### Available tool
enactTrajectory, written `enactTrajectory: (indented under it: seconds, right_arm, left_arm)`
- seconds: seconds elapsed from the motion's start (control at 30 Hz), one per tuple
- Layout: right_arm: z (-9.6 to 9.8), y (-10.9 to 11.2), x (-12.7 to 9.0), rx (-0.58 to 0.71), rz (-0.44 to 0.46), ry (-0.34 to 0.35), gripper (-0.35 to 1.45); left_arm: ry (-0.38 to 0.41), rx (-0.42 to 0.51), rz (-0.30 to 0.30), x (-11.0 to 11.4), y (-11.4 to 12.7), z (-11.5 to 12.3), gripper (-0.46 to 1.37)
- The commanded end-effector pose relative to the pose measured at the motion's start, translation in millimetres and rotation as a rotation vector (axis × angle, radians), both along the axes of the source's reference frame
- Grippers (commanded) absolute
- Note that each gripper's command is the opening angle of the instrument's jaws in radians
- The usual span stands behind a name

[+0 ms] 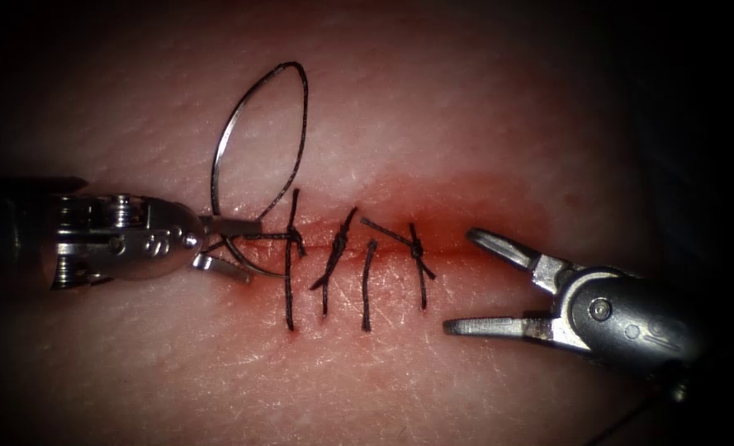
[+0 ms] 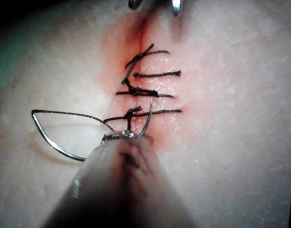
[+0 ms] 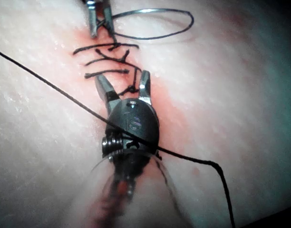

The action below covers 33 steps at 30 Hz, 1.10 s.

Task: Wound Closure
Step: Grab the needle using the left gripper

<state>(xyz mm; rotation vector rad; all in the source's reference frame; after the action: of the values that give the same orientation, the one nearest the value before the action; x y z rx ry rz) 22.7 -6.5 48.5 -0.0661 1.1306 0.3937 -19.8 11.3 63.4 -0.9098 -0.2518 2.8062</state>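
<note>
The tissue (image 1: 433,107) has a horizontal cut (image 1: 457,239) crossed by several dark stitches (image 1: 333,248). My left tool (image 1: 254,248) is at the cut's left end, jaws open. The curved needle (image 1: 215,165) runs between the jaws, with its tip end by the lower jaw. Its other end arcs up over the tissue above the cut. From that end, thread (image 1: 299,140) loops back down to my left tool's jaws. My right tool (image 1: 460,281) hovers at the cut's right end, jaws wide open and holding nothing. The left wrist view has the needle (image 2: 55,145) beside my left tool (image 2: 129,135).
Red fluid stains the tissue along the cut (image 1: 482,206). Cut ends of thread (image 1: 367,314) stick out below the stitches. In the right wrist view a long dark thread (image 3: 64,95) runs across my right tool (image 3: 121,78) and trails off over the tissue.
</note>
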Motion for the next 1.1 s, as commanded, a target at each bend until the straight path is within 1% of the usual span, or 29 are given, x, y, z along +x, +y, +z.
enactTrajectory:
  seconds: [0.03,0.07,0.27,0.47,0.57,0.67,0.73,0.8,0.87,0.9,1.03,1.1]
  right_arm:
    - [0.0,0.0,-0.1,0.002,-0.004,0.001,1.18]
    - [0.0,0.0,-0.1,0.002,-0.004,0.001,1.18]
    - [0.0,0.0,-0.2,0.002,-0.005,0.001,1.18]
    - [0.1,0.1,-0.2,-0.003,-0.006,-0.001,1.15]
    - [0.3,0.5,-0.2,0.020,0.004,0.004,1.12]
    - [0.4,0.7,-0.3,0.042,0.014,0.008,1.09]
    - [0.6,0.9,-0.3,0.064,0.023,0.013,0.99]
    - [0.6,1.1,-0.3,0.080,0.031,0.017,0.99]
    - [0.8,1.2,-0.3,0.091,0.036,0.020,0.99]
    - [0.8,1.3,-0.3,0.108,0.043,0.024,0.98]
    - [1.1,1.7,-0.3,0.147,0.047,0.048,0.95]
    - [1.3,2.1,-0.3,0.175,0.058,0.055,0.93]
  left_arm:
    - [-0.001,0.007,0.001,0.0,0.0,0.0,-0.28]
    - [-0.001,0.010,-0.004,0.0,0.0,0.0,-0.35]
    - [0.000,0.016,-0.004,0.5,0.0,-0.2,-0.35]
    - [-0.003,0.017,-0.004,2.4,0.3,-1.1,-0.35]
    - [-0.012,0.005,-0.010,4.0,0.8,-2.3,-0.35]
    - [-0.038,-0.008,-0.006,4.8,1.4,-3.4,-0.35]
    - [-0.073,-0.033,-0.004,5.4,2.1,-4.4,-0.35]
    - [-0.108,-0.040,-0.006,5.6,2.6,-5.2,-0.35]
    - [-0.163,-0.039,0.003,5.6,2.9,-5.9,-0.35]
    - [-0.194,-0.038,-0.001,5.5,3.0,-6.3,-0.35]
    - [-0.286,-0.033,-0.002,5.1,3.0,-7.2,-0.35]
    - [-0.347,-0.034,0.001,4.9,2.9,-7.7,-0.35]
